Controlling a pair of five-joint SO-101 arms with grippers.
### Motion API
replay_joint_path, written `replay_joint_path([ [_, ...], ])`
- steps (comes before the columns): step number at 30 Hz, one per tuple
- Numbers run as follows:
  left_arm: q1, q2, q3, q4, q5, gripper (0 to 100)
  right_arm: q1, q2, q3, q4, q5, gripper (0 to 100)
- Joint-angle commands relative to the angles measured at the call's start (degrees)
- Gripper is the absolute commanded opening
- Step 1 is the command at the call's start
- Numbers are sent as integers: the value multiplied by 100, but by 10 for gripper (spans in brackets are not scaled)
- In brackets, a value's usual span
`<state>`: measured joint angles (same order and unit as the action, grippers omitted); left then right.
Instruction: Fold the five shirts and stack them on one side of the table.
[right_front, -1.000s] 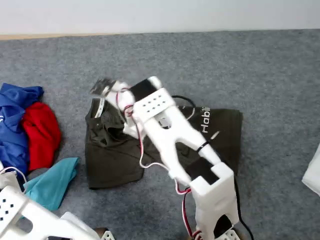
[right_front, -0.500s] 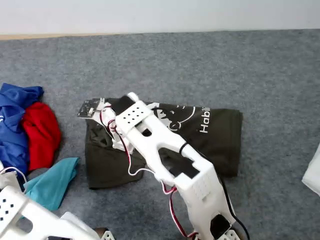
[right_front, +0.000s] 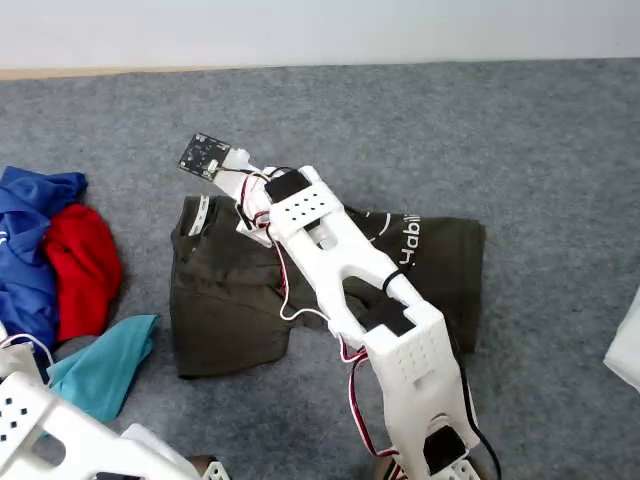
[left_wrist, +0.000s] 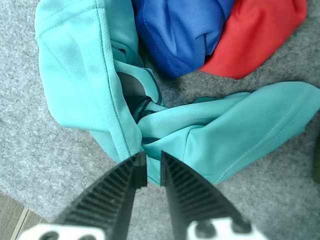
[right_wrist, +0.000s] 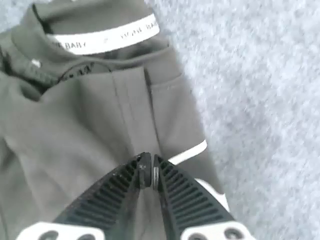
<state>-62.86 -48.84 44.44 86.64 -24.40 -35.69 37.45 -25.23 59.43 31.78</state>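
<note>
Nearest you, at the near left, your left pincer (left_wrist: 152, 167) hangs with its jaws drawn narrow and nothing between them, just above the crumpled teal shirt (left_wrist: 85, 70). Beyond that, the red shirt (right_front: 85, 265) and blue shirt (right_front: 30, 250) lie bunched together against the left edge. In the middle of the bench (right_front: 500, 130) the dark shirt (right_front: 220, 310) lies roughly squared, and it looks like the one being folded. Your right pincer (right_wrist: 148, 170) sits over its far left part, short of the collar (right_wrist: 105, 35), jaws almost touching and gripping no cloth that I can see. To do this fold well, I'd open wide before you descend, then take the edge by the white stripe through every layer, not just the top one. Lift low so the cloth drags flat, carry it straight across, and release only once the edges line up. A white cloth (right_front: 628, 345) lies at the right edge; I can't tell if it's a shirt.
</note>
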Motion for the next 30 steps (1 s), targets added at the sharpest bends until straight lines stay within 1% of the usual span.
replay_joint_path([
  [1,44,-105,-13,-79,35,55,22,-154,-273,462,70,10],
  [7,44,-105,-13,-79,35,55,-198,-593,-273,1578,70,10],
  [9,53,-97,-13,-79,35,55,-242,-690,-273,1798,35,10],
  [17,53,-97,-13,-79,35,55,-330,-585,-273,1640,35,10],
  [21,53,-105,-13,-79,35,55,-673,-699,-440,1684,26,17],
  [23,53,-105,-13,-79,35,55,-813,-743,-466,1613,26,46],
  [27,53,-105,-13,-79,35,55,-892,-629,-589,1262,26,169],
  [30,53,-105,-13,-79,35,55,-927,-549,-589,919,26,195],
])
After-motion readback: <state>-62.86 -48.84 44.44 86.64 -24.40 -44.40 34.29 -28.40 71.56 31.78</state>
